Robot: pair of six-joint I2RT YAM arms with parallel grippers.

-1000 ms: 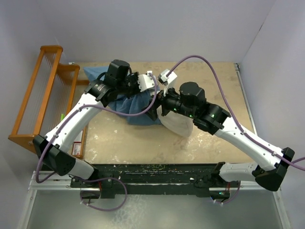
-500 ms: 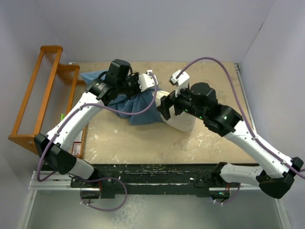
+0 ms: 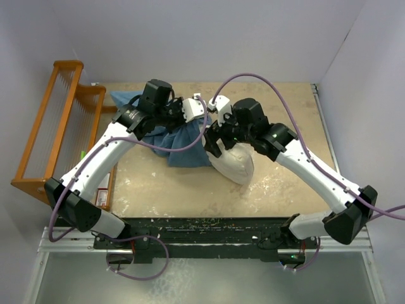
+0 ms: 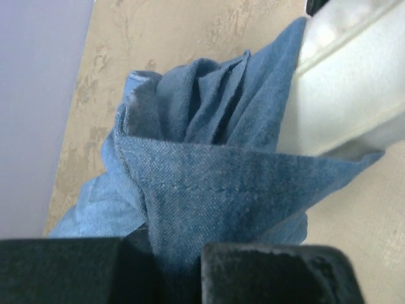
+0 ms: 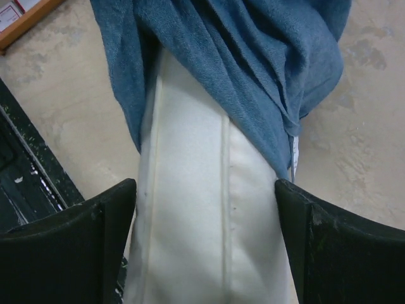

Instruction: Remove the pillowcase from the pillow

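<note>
The dusty-blue pillowcase (image 3: 183,144) lies bunched on the table over the far end of the cream pillow (image 3: 235,163), whose near end sticks out bare. My left gripper (image 3: 192,114) is shut on a fold of the pillowcase (image 4: 215,183); its fingertips (image 4: 272,275) pinch the cloth, with the pillow (image 4: 342,82) beside it. My right gripper (image 3: 212,139) is open, and its fingers (image 5: 76,247) stand wide on both sides of the bare pillow (image 5: 209,209), just below the pillowcase edge (image 5: 240,50). The bear face is hidden.
An orange wooden rack (image 3: 57,120) stands along the table's left side, with a small box (image 3: 102,197) by its near end. The black base rail (image 3: 209,228) runs along the near edge. Walls close in at the back and right.
My right gripper swung away from the pillow to the right, then came back up-left to straddle it at the pillowcase edge. My left gripper has kept its hold and barely moved.
</note>
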